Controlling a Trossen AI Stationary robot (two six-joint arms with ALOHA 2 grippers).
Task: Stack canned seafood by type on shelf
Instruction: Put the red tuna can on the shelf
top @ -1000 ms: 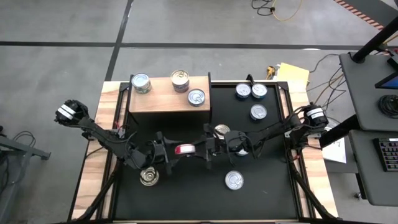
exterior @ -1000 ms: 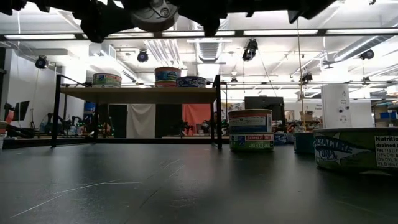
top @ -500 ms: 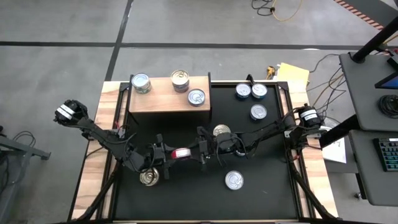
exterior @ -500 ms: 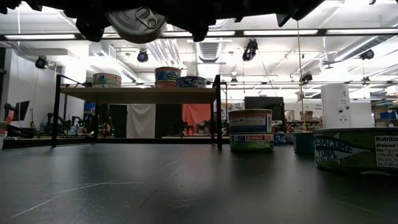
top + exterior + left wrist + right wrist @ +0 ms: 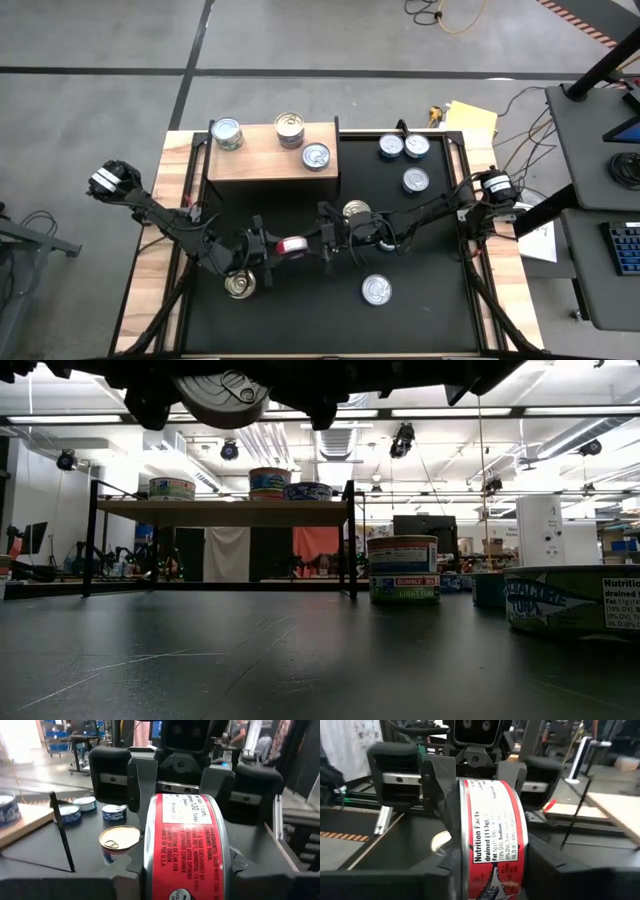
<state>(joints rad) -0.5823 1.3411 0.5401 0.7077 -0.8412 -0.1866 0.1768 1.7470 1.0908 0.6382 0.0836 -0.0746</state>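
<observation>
Hanging mid-table in the high view, the red-labelled tuna tin (image 5: 294,244) sat between the left tool (image 5: 272,246) and right tool (image 5: 322,242), both clamped on it, above the black table (image 5: 420,310). The wrist views caught what the top-down one missed: the label text. The low view showed the tin's underside. The wooden shelf (image 5: 262,165) carried four tins, with a gold-topped tin (image 5: 355,211) just beside the right arm.
</observation>
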